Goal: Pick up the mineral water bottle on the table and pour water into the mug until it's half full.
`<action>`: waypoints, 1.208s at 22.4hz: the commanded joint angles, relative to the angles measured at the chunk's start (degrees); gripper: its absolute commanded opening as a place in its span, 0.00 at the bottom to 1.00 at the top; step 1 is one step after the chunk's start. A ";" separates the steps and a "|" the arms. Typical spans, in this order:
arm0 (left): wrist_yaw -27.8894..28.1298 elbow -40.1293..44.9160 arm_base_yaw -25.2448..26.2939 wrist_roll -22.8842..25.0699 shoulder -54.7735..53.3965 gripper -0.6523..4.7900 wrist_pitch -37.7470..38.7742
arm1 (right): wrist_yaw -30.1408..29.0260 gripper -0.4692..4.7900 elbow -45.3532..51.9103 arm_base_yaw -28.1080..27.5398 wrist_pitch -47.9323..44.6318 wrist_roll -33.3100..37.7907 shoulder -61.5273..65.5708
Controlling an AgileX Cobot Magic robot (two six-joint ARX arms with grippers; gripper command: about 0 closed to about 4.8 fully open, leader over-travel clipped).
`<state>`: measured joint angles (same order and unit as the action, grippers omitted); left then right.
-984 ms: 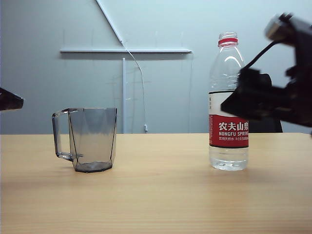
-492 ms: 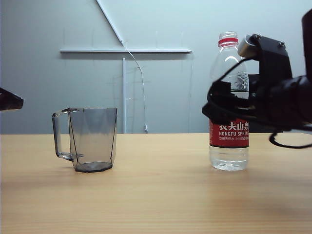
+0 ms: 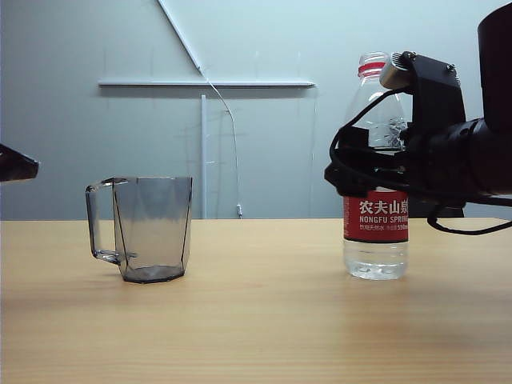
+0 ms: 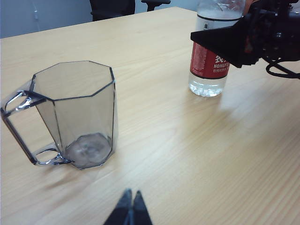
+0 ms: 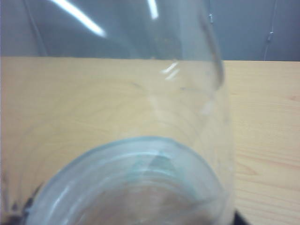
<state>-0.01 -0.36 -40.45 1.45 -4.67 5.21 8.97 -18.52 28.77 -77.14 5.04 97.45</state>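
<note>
Over the last second the right hand [image 3: 352, 178] has been brought in from 3 o'clock to the bottle [image 3: 375, 240], level with its label; its jaws are spread, nothing gripped yet. Closing seems next. The left hand [image 4: 130, 211] is pressed together, idle. The empty mug [image 3: 148, 230] stands at 9 o'clock on the surface [image 3: 256, 320]. "NONGFU SPRING" is read.
</note>
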 commanded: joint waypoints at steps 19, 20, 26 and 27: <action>-0.20 -0.15 0.20 -0.17 0.13 0.12 -0.57 | -0.15 0.51 -2.86 0.85 2.67 -14.38 -4.92; -0.22 -0.15 0.20 -0.17 0.13 0.12 -0.55 | -0.22 0.51 -3.87 1.05 5.46 -15.47 -6.10; -0.22 -0.15 5.05 -0.17 0.13 0.12 -0.55 | -4.33 0.51 -13.29 2.91 24.22 -23.28 -10.62; -0.22 -0.15 8.26 -0.17 0.15 0.12 -0.57 | -5.57 0.51 -16.31 3.39 27.78 -25.49 -10.47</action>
<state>-0.08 -0.36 -33.82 1.45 -4.45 5.19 4.95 -32.86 31.83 -50.76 -17.58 87.26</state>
